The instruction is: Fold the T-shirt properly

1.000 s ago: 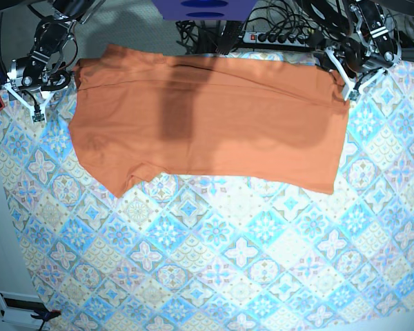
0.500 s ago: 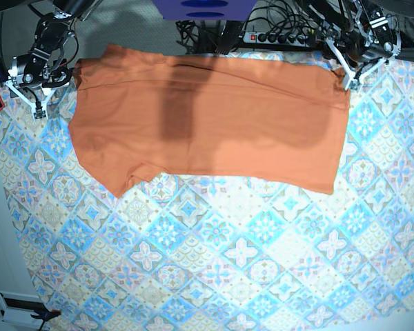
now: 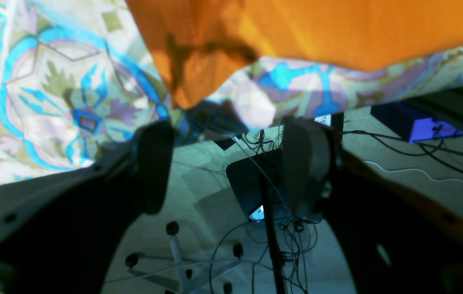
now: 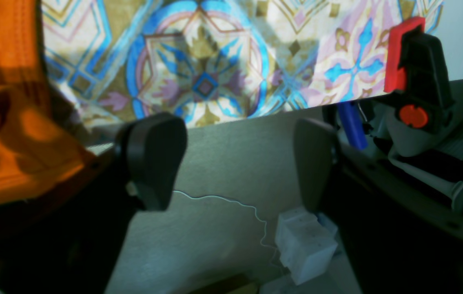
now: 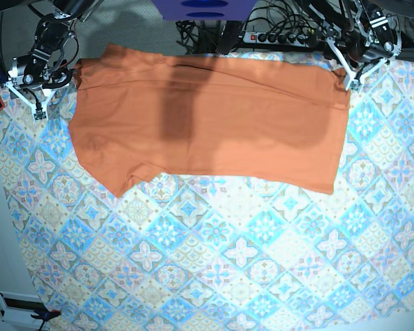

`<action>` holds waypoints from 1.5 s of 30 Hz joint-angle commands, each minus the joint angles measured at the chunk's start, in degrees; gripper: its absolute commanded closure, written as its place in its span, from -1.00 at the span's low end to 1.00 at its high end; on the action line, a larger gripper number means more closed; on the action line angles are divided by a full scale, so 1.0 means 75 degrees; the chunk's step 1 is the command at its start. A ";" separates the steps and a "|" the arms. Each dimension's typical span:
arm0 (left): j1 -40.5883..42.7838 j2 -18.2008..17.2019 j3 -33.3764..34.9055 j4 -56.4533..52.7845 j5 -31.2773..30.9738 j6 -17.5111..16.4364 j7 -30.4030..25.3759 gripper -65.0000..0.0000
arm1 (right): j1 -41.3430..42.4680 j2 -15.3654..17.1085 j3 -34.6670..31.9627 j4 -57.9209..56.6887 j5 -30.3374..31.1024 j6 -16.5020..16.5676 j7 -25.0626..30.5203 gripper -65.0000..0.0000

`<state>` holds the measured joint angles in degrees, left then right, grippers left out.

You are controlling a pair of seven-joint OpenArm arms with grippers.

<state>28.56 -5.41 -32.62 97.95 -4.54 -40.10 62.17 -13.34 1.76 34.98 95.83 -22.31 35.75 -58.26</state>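
Back edge of the table, floor clutter beyond.

Under me, a tablecloth [image 5: 214, 262] in blue-and-cream tile pattern. A power strip [image 5: 279, 38] lies past the far edge among tangled black cables [image 5: 193, 31]. A blue box [image 5: 203, 9] sits top centre. On the floor I see a chair's caster base [image 3: 182, 261], a white block [image 4: 302, 239], and a red-and-black clamp [image 4: 415, 69].

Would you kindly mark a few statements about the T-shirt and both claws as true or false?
1. The T-shirt lies spread along the far part of the tablecloth. True.
2. The left claw is clamped on the shirt. False: it is open, with nothing between its fingers.
3. The right claw is open and empty. True.
4. The T-shirt is blue. False: it is orange.
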 commanded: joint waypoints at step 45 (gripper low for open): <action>-0.0062 -0.0175 -0.0028 -0.0817 0.0001 0.0013 0.0003 -0.27 | -0.0618 0.0099 0.0065 0.0122 -0.0056 -0.0048 0.0014 -0.33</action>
<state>27.53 -6.74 -33.15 93.32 -6.00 -40.73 61.30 -18.11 1.78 35.27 95.66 -22.48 35.75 -58.22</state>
